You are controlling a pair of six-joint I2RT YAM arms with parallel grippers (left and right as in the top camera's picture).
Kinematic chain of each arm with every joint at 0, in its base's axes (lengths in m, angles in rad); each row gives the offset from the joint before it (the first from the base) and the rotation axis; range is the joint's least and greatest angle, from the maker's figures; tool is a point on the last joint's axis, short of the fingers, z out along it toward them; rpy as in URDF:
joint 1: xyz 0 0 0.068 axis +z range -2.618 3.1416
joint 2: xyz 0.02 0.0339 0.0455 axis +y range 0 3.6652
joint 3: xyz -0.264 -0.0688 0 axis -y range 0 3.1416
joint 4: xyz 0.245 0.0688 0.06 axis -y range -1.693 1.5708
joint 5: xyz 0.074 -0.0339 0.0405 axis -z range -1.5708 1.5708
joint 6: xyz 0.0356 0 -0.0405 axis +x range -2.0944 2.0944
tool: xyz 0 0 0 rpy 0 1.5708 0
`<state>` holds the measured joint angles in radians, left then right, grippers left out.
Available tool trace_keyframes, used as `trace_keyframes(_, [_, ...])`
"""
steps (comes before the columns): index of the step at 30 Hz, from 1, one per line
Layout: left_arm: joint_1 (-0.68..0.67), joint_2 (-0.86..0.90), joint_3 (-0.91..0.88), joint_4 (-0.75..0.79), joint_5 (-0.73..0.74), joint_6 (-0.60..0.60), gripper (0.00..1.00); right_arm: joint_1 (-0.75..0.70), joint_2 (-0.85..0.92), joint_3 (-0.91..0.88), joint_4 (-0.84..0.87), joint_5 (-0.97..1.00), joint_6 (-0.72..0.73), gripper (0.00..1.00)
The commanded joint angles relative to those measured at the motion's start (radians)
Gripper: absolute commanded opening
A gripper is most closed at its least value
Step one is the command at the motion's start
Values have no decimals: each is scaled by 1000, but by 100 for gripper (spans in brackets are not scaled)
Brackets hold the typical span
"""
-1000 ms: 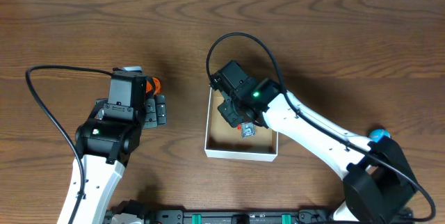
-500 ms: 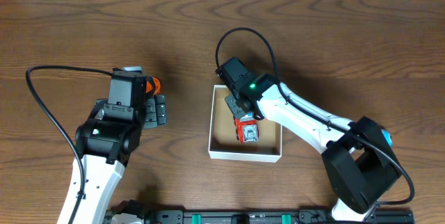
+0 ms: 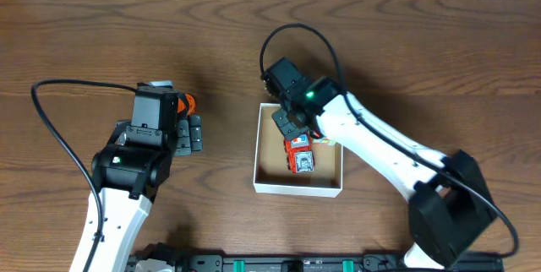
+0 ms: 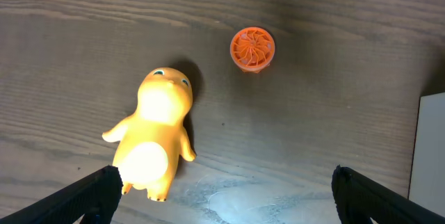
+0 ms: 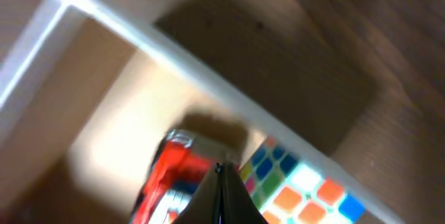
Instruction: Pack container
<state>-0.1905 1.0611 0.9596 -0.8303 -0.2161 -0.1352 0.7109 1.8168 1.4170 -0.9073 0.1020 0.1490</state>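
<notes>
Dark wood grain is seen across the whole table [image 3: 406, 35], with two arms reaching in from the near edge. Near the middle the container [image 3: 297, 187] is set: shallow, white-walled, tan inside. A red car [image 3: 298, 154] is lying in it. In the right wrist view a coloured cube [image 5: 299, 182] is made out just beside the car, apparently inside and against a wall, though from overhead most of it is hidden under the arm. The right gripper [image 3: 286, 122] is held over the far part of the container with its jaws pressed together on nothing. Whether its tips touch the car cannot be told.

To the left, well apart from the container, the left gripper [image 4: 222, 196] is held above bare wood with its fingers spread wide and nothing between them. Under it two things are left unpacked — a yellow figure [image 4: 154, 130] lying on its back and a small orange disc [image 4: 252, 48] near it, not touching.

The packing is judged to be partly done: the car, and it seems the cube, are in, while the figure and the disc remain out on the table. The figure is already near the open left fingers, though off to one side, so it is likely the next thing to be picked — a lowering and a closing would be needed first, then a carry across to the container.
</notes>
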Motion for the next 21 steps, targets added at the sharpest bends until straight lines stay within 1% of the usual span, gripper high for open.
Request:
trace_keyframes(1, [5, -6, 0, -2, -1, -13, 98, 17, -72, 47, -78, -115, -66, 1])
trace_keyframes(5, [5, -6, 0, -2, -1, -13, 98, 44, -90, 47, -170, -219, -143, 2])
trace_keyframes(7, [5, -6, 0, -2, -1, -13, 98, 55, -83, 43, -195, -253, -150, 2])
trace_keyframes(14, [5, -6, 0, -2, -1, -13, 98, 100, -43, 35, -162, -251, -138, 2])
trace_keyframes(18, [5, -6, 0, -2, -1, -13, 98, 99, -7, 33, -159, -206, -96, 2])
trace_keyframes(21, [5, -6, 0, -2, -1, -13, 98, 99, 35, 33, -154, -202, -94, 2])
